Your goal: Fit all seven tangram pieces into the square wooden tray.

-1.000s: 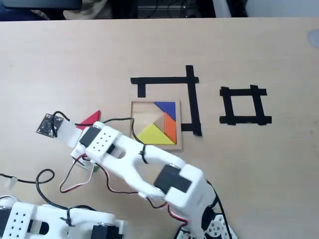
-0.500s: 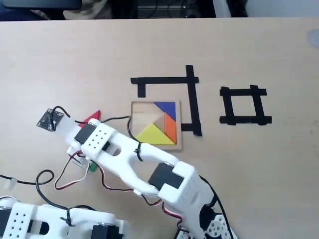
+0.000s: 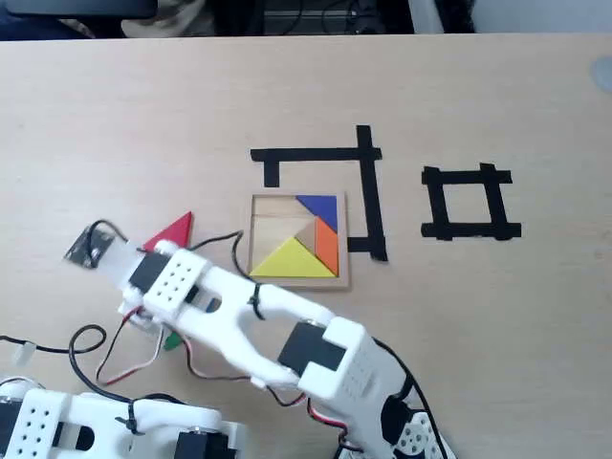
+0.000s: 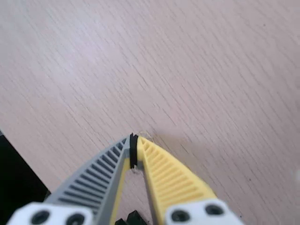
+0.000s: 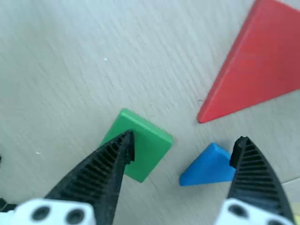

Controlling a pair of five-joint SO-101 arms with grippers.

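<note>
Your right pincer (image 5: 183, 143) is hanging released over the wood-grain worktop (image 3: 143, 105), your left pincer (image 4: 133, 151) is resting clenched, and a black tape square (image 3: 469, 177) is lying at the tray's (image 3: 275, 228) 3 o'clock.

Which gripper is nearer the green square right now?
Right. The right gripper hangs open directly over the green square, with one of its fingers above the square's edge. The left gripper is shut over a bare stretch of table, away from it.
</note>
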